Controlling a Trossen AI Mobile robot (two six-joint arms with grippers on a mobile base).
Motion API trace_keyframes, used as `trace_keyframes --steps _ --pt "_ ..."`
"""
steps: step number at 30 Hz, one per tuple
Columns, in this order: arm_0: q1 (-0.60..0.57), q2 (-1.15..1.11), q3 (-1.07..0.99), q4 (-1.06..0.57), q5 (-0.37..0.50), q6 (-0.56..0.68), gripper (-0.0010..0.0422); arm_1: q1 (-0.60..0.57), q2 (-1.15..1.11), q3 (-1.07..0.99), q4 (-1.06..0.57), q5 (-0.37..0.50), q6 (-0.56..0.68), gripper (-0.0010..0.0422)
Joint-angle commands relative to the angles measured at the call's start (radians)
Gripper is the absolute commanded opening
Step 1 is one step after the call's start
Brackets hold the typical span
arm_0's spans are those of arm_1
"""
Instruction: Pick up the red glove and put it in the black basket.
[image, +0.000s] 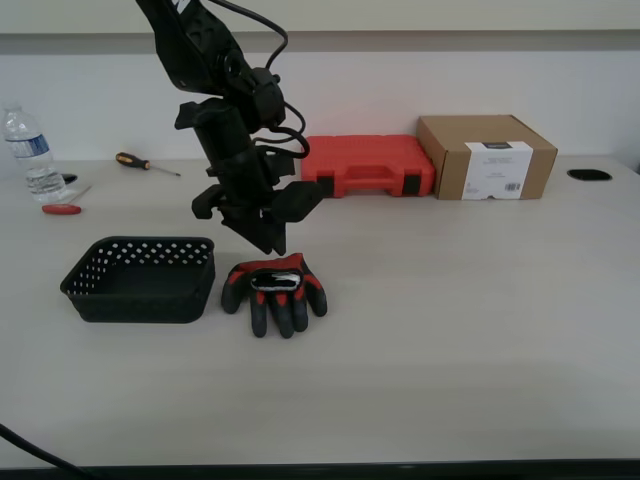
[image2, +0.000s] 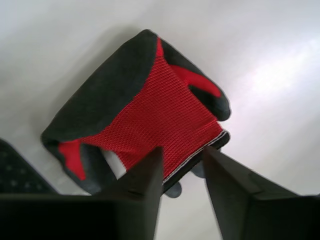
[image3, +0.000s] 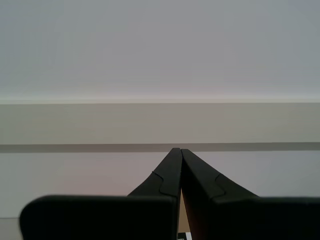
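One red glove (image: 274, 290) lies on the tabletop (image: 460, 320) just beside the black basket (image: 140, 278), under my first end effector (image: 262, 232). First wrist view: jaws slightly parted, holding nothing, above the glove's cuff. Second wrist view: my second end effector (image3: 180, 150) closed, empty. No label text is readable.

Item count, table surface

One red glove (image: 275, 287); one black basket (image: 140, 280); one red tool case (image: 368, 166); one cardboard box (image: 486, 157); one water bottle (image: 30, 152); one screwdriver (image: 146, 164).
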Motion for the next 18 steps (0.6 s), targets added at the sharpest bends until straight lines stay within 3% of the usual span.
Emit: trace_keyframes --steps 1,4,8,11,18 --pt "0.000 0.000 0.001 0.003 0.000 0.003 0.0000 -0.004 -0.001 0.007 -0.004 -0.056 -0.019 0.0181" --pt "0.000 0.000 0.001 0.004 0.000 0.003 0.0000 -0.004 -0.001 0.008 -0.001 -0.090 -0.054 0.0252" --pt "0.000 0.000 0.001 0.003 0.000 0.003 0.0000 -0.005 0.013 0.011 0.004 -0.109 -0.068 0.0268" --pt "0.000 0.000 0.001 0.003 0.000 0.003 0.0000 -0.009 0.068 0.035 -0.014 -0.095 -0.068 0.0228" --pt "0.000 0.000 0.001 0.001 0.000 0.003 0.0000 -0.022 0.288 0.187 -0.149 -0.083 -0.009 0.0082"
